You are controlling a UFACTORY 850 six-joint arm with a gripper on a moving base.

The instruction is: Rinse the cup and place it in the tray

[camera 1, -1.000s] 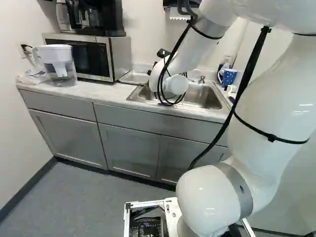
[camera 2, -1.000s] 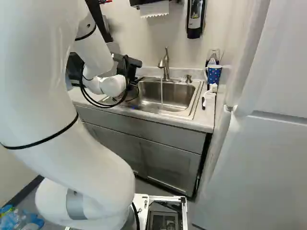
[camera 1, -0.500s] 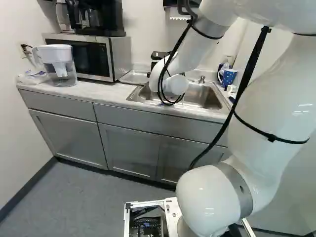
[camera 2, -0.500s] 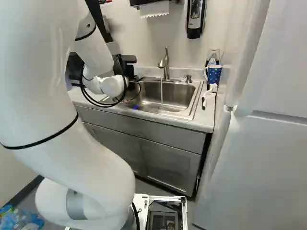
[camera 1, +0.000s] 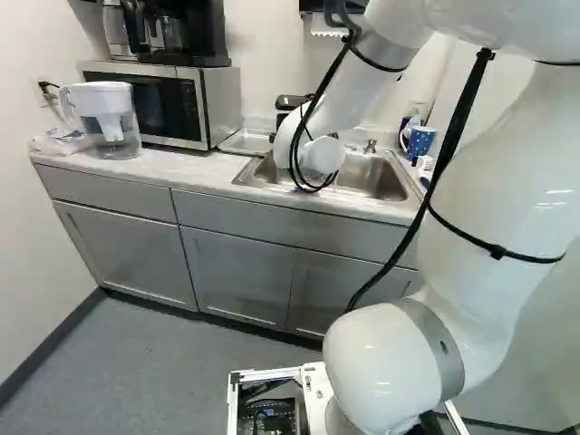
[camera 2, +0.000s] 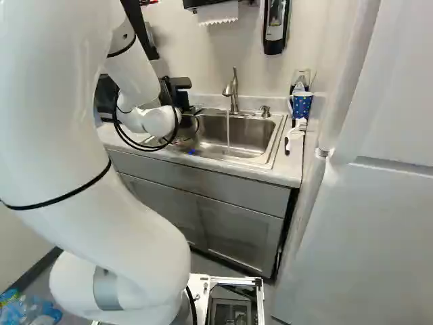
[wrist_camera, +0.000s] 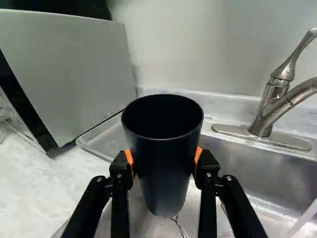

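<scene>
Behind the wrist, a black part of my gripper [camera 2: 179, 89] shows at the sink's left end in the right base view; its fingertips are hidden there. The wrist view shows my gripper [wrist_camera: 165, 161] shut on a dark cup [wrist_camera: 165, 193], an orange pad on either side. The cup is roughly upright, open mouth up, above the near end of the sink [wrist_camera: 247, 171]. A shallow tray [wrist_camera: 101, 138] lies on the counter beyond the left finger, between microwave and sink. Water runs from the faucet [camera 2: 233, 95], away from the cup.
The microwave [camera 1: 163, 104] stands beside the tray, a water pitcher [camera 1: 107, 118] farther left. Right of the sink are a blue dotted mug [camera 2: 302, 105] and a white brush [camera 2: 295, 132]. A metal utensil [wrist_camera: 181, 228] lies in the sink below the cup.
The gripper's black part has turned from slanted to level at the wrist and shifted slightly left in the right base view. The base has not moved.
</scene>
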